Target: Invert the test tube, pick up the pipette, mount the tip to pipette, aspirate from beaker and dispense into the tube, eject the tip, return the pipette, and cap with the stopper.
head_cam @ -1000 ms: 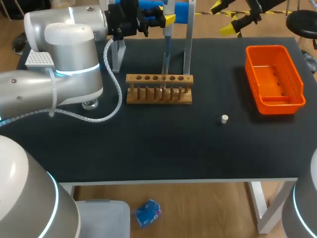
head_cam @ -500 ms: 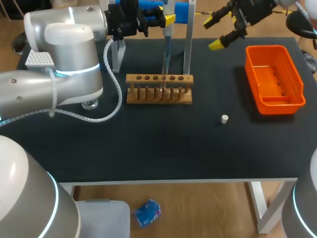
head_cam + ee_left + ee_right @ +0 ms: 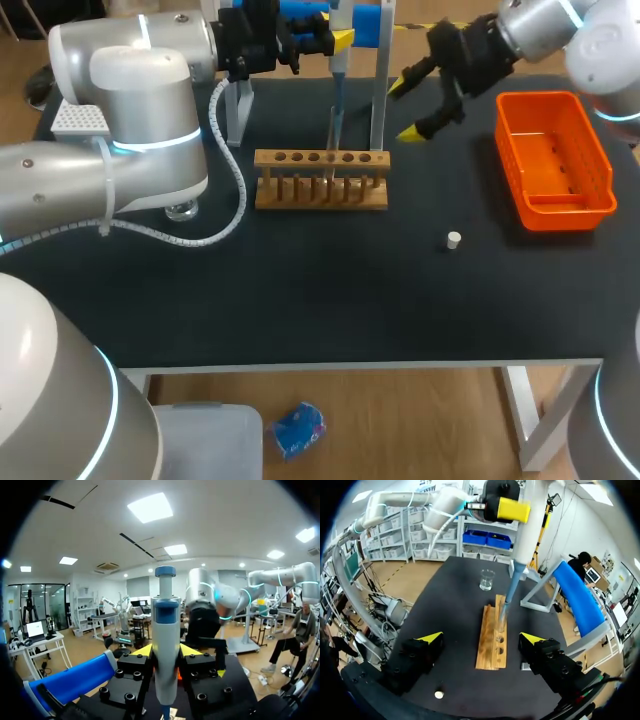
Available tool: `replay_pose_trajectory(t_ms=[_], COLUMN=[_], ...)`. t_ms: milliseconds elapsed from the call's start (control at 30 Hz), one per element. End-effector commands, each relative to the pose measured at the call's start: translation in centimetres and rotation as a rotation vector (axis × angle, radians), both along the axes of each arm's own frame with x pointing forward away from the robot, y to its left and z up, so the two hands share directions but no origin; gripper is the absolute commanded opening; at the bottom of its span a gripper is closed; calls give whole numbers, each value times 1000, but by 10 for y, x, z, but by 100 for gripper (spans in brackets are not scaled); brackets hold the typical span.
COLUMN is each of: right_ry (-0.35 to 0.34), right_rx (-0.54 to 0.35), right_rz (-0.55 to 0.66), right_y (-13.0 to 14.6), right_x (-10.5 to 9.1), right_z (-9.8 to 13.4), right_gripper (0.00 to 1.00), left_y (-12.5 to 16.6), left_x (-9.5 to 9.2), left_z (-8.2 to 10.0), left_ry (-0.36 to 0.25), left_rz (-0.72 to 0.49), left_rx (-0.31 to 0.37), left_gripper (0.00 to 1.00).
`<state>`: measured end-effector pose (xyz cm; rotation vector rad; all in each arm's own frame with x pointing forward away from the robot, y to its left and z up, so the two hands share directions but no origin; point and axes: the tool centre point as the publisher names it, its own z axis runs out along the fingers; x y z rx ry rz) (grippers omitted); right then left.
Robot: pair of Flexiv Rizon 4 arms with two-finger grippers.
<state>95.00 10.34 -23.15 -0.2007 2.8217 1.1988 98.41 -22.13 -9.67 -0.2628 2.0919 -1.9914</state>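
Left gripper is clamped on the pipette, both fingers pressed to its body, holding it upright near the far edge of the table with its thin lower end dipping down at the wooden rack. I'd call that the dispense stage: pipette picked up, tip apparently mounted. The test tube I can't pick out clearly at the rack, so whether liquid has gone in is not visible. Left to do, by my reading: eject the tip, return the pipette to its stand, and cap. The stopper lies loose on the surface, between the rack and the right edge, untouched. Right gripper hovers by the rack's right end near the far edge, fingers spread wide, holding nothing. The beaker sits toward the left edge, and an orange bin sits in the far right corner
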Motion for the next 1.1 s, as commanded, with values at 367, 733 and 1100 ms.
replay_pose_trajectory(t_ms=[367, 733, 1100], right_ry=[1, -4, -4], right_rx=[36, 75, 75], right_rz=[14, 53, 53], right_y=[22, 33, 33], right_x=[31, 31, 31], right_z=[-31, -36, -36], right_gripper=[100, 100, 100], left_y=[-1, -1, -1], left_x=[0, 0, -1], left_z=[0, 0, 0], left_ry=[-1, -1, -2], left_rz=[5, 5, 7], left_rx=[-1, -1, 8], left_gripper=[0, 0, 0])
